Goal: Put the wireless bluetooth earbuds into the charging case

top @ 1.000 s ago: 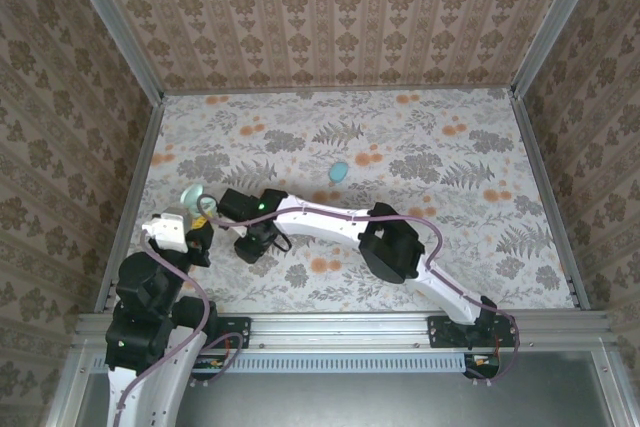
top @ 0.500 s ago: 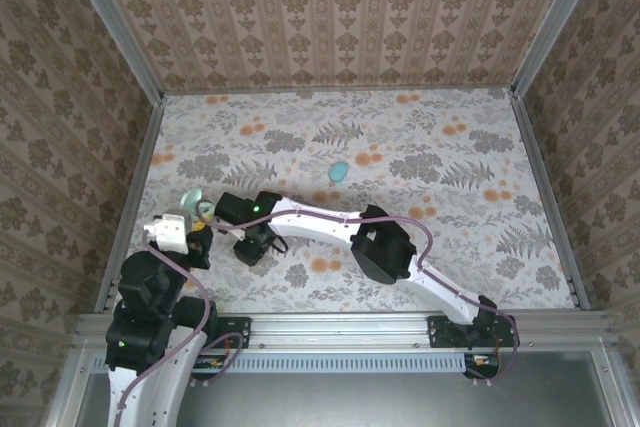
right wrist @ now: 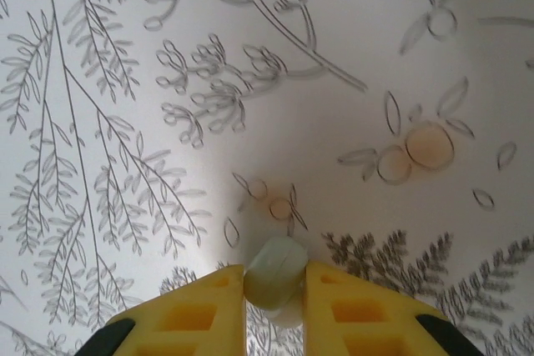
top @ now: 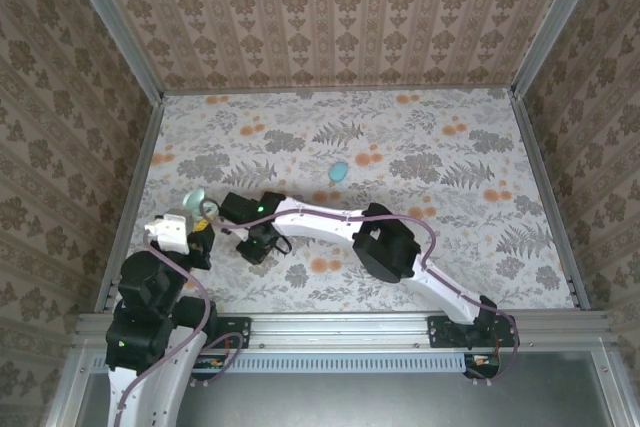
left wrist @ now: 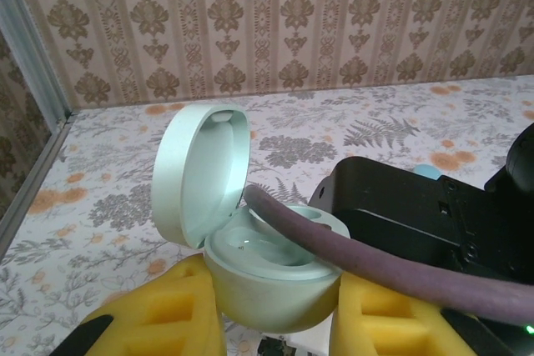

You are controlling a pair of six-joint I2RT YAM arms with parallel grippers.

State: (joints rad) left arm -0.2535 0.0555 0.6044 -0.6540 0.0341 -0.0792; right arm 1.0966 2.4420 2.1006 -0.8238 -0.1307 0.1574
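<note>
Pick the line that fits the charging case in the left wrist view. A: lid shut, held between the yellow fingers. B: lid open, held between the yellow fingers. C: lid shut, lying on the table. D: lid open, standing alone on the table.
B: the charging case sits between the left fingers with its lid swung up, its inside showing.
</note>
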